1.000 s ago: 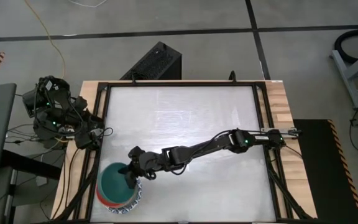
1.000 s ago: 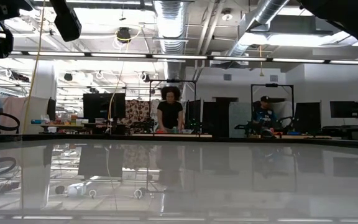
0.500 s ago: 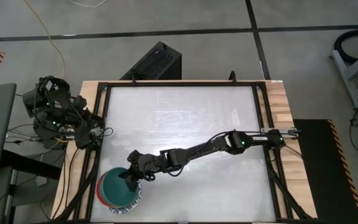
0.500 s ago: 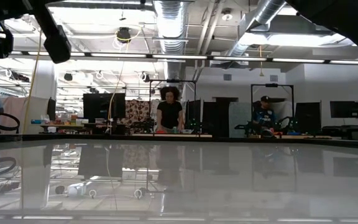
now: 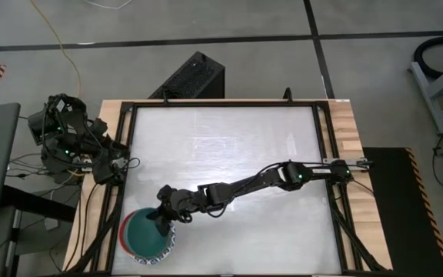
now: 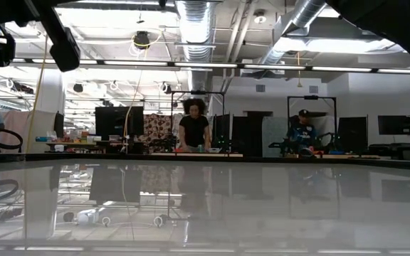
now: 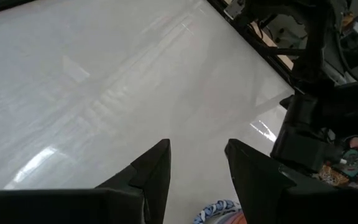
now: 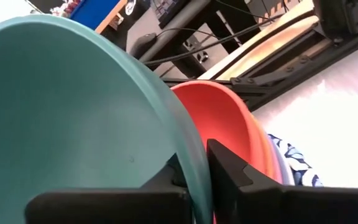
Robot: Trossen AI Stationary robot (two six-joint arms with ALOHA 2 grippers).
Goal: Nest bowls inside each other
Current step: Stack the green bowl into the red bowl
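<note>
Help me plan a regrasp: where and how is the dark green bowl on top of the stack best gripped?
Pinch the round dark green bowl by its thin rim, from above on the table-centre side, one finger inside: the wall is upright and exposed there, as the right pincer shows.

Most of the desk (image 5: 229,146) is bare, so wide room is left across the middle and the far side. The near left corner is filled by the stack of bowls (image 5: 146,237). The right arm (image 5: 244,185) is stretched low across the desk to that stack, so the way is blocked there. The left arm (image 5: 71,142) is folded off the desk's left edge.
</note>
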